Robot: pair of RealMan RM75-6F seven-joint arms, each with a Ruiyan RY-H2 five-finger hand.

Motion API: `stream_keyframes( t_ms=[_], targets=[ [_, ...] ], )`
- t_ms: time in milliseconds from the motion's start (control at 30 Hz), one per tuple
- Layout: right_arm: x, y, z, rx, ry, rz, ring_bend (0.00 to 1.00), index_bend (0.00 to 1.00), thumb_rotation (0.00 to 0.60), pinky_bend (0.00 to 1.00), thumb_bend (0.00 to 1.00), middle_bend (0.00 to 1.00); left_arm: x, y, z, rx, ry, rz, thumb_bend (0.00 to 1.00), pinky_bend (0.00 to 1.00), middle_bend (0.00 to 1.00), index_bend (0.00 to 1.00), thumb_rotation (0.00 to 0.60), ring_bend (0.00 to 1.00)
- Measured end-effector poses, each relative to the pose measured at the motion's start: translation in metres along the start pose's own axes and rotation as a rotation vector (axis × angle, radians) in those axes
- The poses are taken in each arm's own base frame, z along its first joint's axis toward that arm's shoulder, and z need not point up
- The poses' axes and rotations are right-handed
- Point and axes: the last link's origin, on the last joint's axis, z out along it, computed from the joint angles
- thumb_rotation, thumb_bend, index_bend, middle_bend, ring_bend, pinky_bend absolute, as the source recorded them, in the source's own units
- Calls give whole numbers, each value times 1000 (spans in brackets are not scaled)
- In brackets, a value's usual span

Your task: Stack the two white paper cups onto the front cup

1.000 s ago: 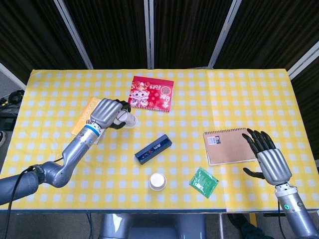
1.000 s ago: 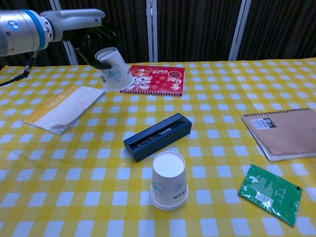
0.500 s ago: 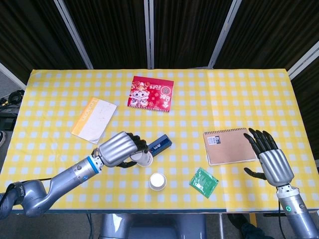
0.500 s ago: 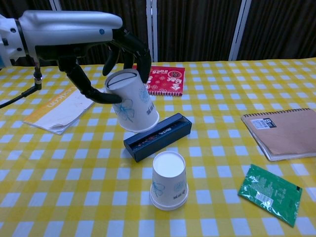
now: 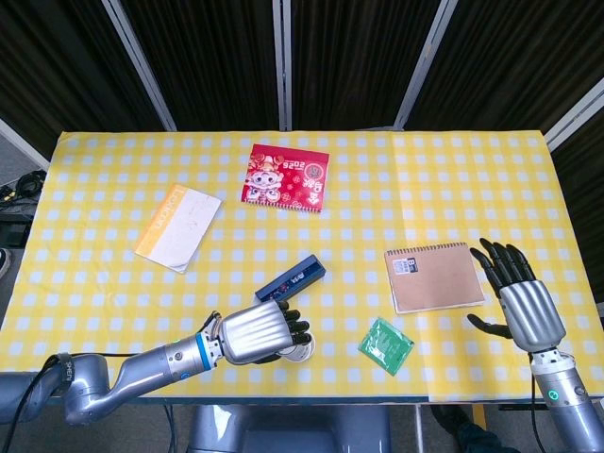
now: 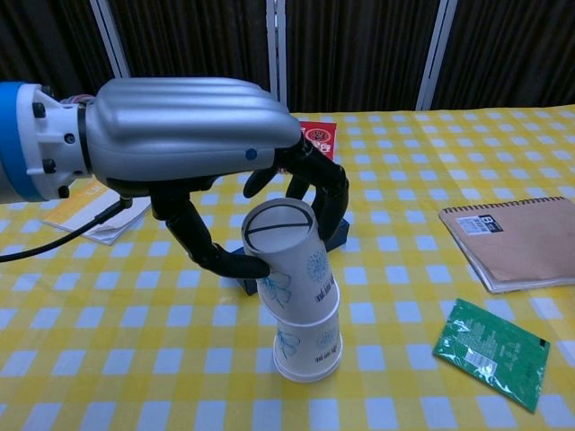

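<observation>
Dark box (image 6: 340, 235) mostly hidden behind left robot hand (image 6: 193, 148).

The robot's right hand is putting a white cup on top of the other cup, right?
Not quite: it is the left hand, not the right, that holds the white cup on top of the front cup. The chest view shows it; the right hand holds nothing.

My table (image 5: 472, 170) wears a yellow checked cloth. On it lie a red booklet (image 5: 286, 177), a brown notebook (image 5: 432, 277), a green packet (image 5: 386, 345), a yellow pad (image 5: 177, 226), a dark blue box (image 5: 291, 279) and the front cup (image 6: 308, 349).

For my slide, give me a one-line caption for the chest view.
Left hand lowers an upside-down white paper cup onto the front cup on the yellow checked table.
</observation>
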Motion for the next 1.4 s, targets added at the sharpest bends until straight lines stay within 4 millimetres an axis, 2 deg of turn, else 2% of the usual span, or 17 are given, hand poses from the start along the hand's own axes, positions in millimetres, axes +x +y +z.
stream_keyframes(
  t_ms=[433,500,567,600,667,700,767,900,1200,1400],
  targets=[
    [3,1,0,-4,8,9,0,0,600,0,0,0,-7,1,11,14,-34,40,337,518,390,394,600,399],
    [3,2,0,-5,9,9,0,0,600,0,0,0,-8,1,12,17,-39,38,286,509,355,371,600,392],
    [3,2,0,-4,9,9,0,0,600,0,0,0,-9,0,13,20,-40,43,97,444,238,263,600,323],
    [3,2,0,-4,9,10,0,0,600,0,0,0,-9,0,13,22,-40,48,43,400,177,207,600,275],
    [4,2,0,-4,10,10,0,0,600,0,0,0,-12,-1,14,29,-43,58,0,233,28,47,600,101],
    [4,2,0,-4,10,10,0,0,600,0,0,0,-13,-1,14,31,-45,63,0,187,8,20,600,57],
    [4,2,0,-4,9,10,0,0,600,0,0,0,-15,-2,13,39,-47,69,0,98,0,0,600,1],
    [3,2,0,-4,7,9,0,0,600,0,0,0,-16,-4,13,51,-44,57,0,34,0,0,600,0],
    [3,1,-1,0,6,7,0,0,600,0,0,0,-10,-21,2,143,16,2,0,0,0,0,600,0],
    [5,1,-2,-2,10,3,0,0,600,0,0,0,-11,-46,-23,300,60,-63,0,0,0,0,600,0]
  ],
)
